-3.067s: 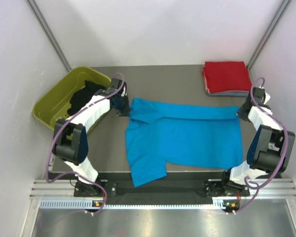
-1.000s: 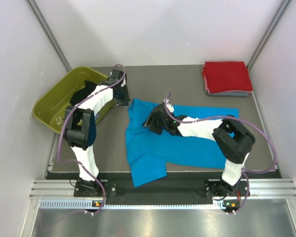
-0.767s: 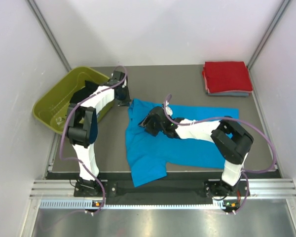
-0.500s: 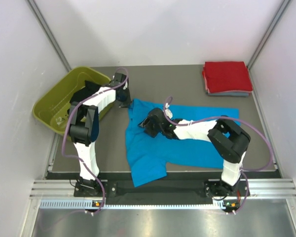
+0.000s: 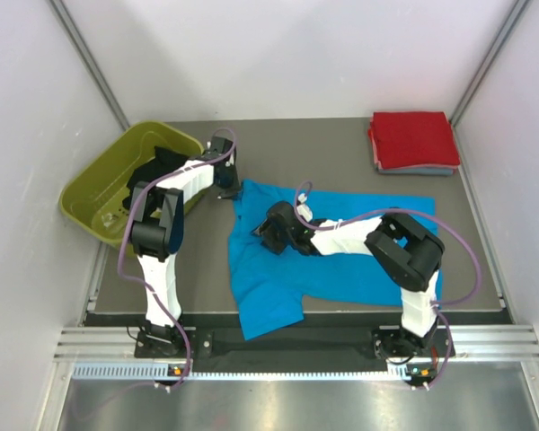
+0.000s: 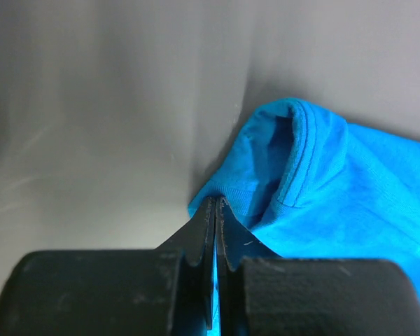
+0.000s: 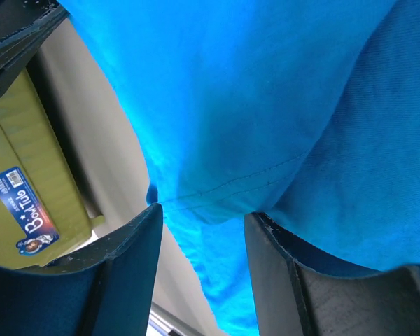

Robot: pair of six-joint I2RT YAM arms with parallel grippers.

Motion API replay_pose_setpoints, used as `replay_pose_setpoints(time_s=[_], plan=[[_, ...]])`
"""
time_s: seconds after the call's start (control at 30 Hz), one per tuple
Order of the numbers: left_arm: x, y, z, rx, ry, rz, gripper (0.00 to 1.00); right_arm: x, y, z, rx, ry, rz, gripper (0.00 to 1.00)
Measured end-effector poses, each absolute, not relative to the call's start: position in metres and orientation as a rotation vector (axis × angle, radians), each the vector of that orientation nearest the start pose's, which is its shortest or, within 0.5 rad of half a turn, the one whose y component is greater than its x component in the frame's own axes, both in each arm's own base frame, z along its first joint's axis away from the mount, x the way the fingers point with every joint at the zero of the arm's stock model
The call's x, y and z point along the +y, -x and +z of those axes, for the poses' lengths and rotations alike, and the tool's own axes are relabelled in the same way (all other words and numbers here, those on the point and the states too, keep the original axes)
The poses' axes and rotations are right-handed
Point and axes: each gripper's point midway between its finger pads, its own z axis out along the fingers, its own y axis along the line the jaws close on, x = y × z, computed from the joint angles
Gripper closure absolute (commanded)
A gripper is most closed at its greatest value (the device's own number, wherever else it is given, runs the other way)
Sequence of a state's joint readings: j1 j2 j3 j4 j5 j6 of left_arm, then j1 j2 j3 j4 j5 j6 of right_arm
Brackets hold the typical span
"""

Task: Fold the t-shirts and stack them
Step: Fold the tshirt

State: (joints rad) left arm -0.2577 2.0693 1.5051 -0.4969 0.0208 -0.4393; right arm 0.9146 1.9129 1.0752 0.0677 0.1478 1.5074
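Dark grey counter [image 5: 341, 148] is carrying everything. The turquoise t-shirt [image 5: 350, 274] is lying spread across the mid counter w/ some rumpling. One sleeve is pointing toward the near edge, and the far-left corner is reaching up toward the tub.

The olive-green tub [image 5: 83, 190] is sitting at the far-left corner, angled. The black t-shirt [image 5: 146, 172] is lying bunched inside it, partly hidden behind the L arm.

The red t-shirt [image 5: 413, 139] is sitting folded square in the far-right corner, well apart from the turquoise one. It's resting on top of the grey-blue t-shirt [image 5: 422, 170], of which only a thin edge is showing.

The right end effector [image 5: 268, 232] is reaching across from the R side and hovering over the shirt's left half. In the wrist view it [image 7: 203, 217] is standing spread, fingers [image 7: 126, 273] apart w/ a hemmed fold of turquoise cloth [image 7: 266, 84] bulging btwn them. I can't tell if they're touching the cloth. The tub [image 7: 35, 161] w/ its label is showing at left there.

The left end effector [image 5: 226, 184] is sitting at the shirt's far-left corner. In the wrist view it [image 6: 215, 206] is pressed together, pinching the edge of the turquoise cloth [image 6: 350, 182]. A sliver of blue is showing btwn the fingers [image 6: 196, 238].
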Motion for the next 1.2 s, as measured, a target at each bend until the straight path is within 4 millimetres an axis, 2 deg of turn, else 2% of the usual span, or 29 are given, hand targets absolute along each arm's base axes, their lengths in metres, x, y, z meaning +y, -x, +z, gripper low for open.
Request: replay_pose_setpoints(time_s=[0.4,0.5,0.53,0.57,0.63,0.73,0.87,1.07,1.2], plan=[[-0.14,-0.453,0.028,2.643,0.239,-0.237,1.0,0.407,-0.294,0.045,2.413,-0.833,0.976,0.54],[-0.14,-0.453,0.028,2.643,0.239,-0.237,1.0,0.407,-0.295,0.044,2.412,-0.839,0.978,0.58],[-0.14,-0.453,0.028,2.643,0.239,-0.237,1.0,0.407,-0.295,0.042,2.412,-0.841,0.977,0.62],[-0.14,-0.453,0.028,2.643,0.239,-0.236,1.0,0.408,-0.295,0.041,2.414,-0.843,0.977,0.75],[-0.14,-0.454,0.028,2.642,0.24,-0.233,1.0,0.408,-0.295,0.039,2.416,-0.842,0.973,0.9],[-0.139,-0.454,0.029,2.64,0.24,-0.224,1.0,0.406,-0.296,0.038,2.409,-0.833,0.964,0.99],[-0.139,-0.456,0.028,2.642,0.241,-0.212,1.0,0.399,-0.295,0.038,2.403,-0.803,0.933,1.0],[-0.138,-0.458,0.028,2.645,0.244,-0.195,1.0,0.385,-0.288,0.053,2.392,-0.743,0.912,1.0],[-0.137,-0.46,0.028,2.644,0.245,-0.182,1.0,0.371,-0.28,0.05,2.403,-0.707,0.878,1.0]])
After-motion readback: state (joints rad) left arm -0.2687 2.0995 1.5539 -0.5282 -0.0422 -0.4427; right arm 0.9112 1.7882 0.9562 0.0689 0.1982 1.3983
